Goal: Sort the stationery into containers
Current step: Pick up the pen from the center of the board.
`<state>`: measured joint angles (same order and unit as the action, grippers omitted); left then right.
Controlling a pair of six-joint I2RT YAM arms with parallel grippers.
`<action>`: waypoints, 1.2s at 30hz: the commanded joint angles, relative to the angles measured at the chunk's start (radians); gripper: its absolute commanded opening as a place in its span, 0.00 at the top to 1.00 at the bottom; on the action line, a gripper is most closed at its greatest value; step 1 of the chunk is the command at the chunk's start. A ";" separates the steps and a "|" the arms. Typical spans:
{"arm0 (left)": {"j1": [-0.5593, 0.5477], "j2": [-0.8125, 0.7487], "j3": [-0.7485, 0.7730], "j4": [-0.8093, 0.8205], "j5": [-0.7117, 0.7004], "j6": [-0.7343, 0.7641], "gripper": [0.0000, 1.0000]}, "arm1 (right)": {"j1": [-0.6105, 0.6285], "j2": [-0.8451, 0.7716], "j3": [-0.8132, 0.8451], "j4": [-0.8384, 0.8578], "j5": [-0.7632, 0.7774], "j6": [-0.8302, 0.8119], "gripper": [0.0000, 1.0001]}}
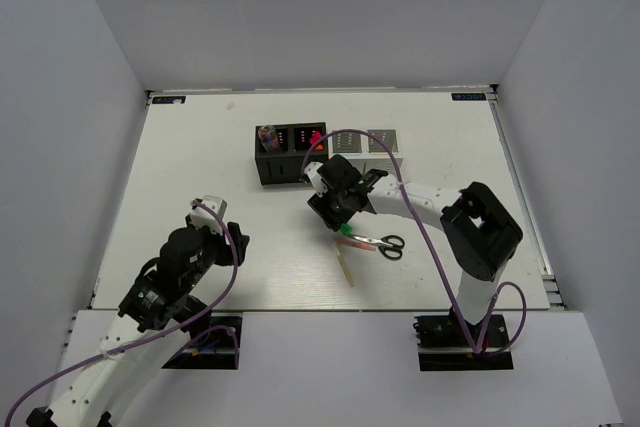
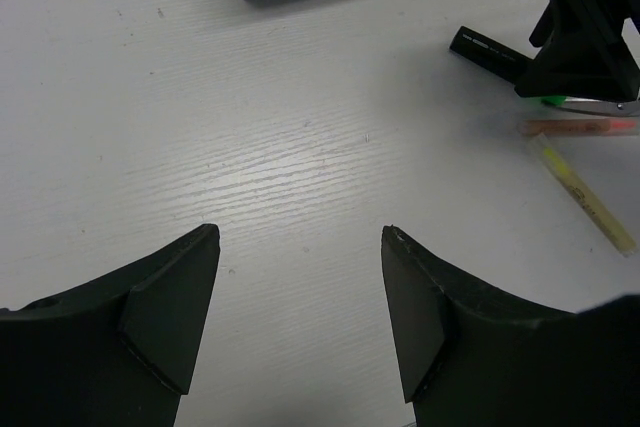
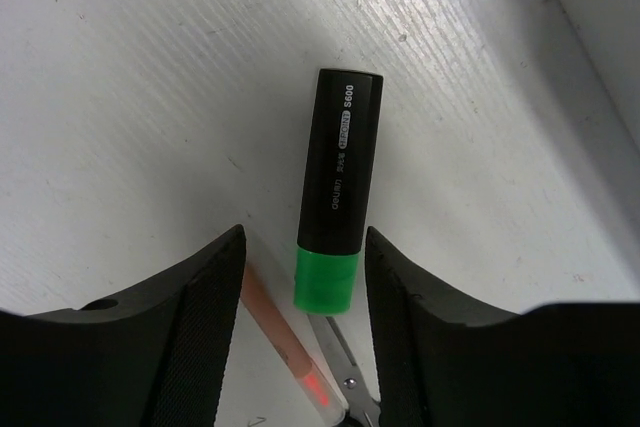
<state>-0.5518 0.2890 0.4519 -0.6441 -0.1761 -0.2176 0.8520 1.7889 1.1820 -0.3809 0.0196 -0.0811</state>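
A: Which step?
B: Picking the green highlighter [image 3: 338, 177], flat on the desk [image 1: 200, 157] mid-frame; the right gripper [image 3: 303, 242] straddles its cap, jaws apart.
A: Next?
B: Close squarely, lift, carry up-frame to the containers [image 1: 280, 169].

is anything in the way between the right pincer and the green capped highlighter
Nothing visible. The right pincer is open, and the highlighter lies flat on the table with its green cap between the jaws. The pink stick and the scissors lie close by the cap, so they might get nudged.
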 commanded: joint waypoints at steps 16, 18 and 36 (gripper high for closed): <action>0.003 -0.008 -0.001 -0.008 -0.011 0.012 0.24 | -0.001 0.089 0.030 0.092 -0.044 -0.022 0.39; 0.003 -0.011 0.001 -0.008 -0.016 0.012 0.24 | -0.007 0.098 0.028 0.086 -0.041 -0.026 0.39; 0.004 -0.022 -0.001 -0.011 -0.022 0.014 0.24 | -0.019 0.115 -0.002 -0.024 -0.133 -0.074 0.96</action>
<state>-0.5518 0.2775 0.4519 -0.6468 -0.1802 -0.2104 0.8310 1.8782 1.1896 -0.3164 -0.0635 -0.1417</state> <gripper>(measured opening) 0.761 0.340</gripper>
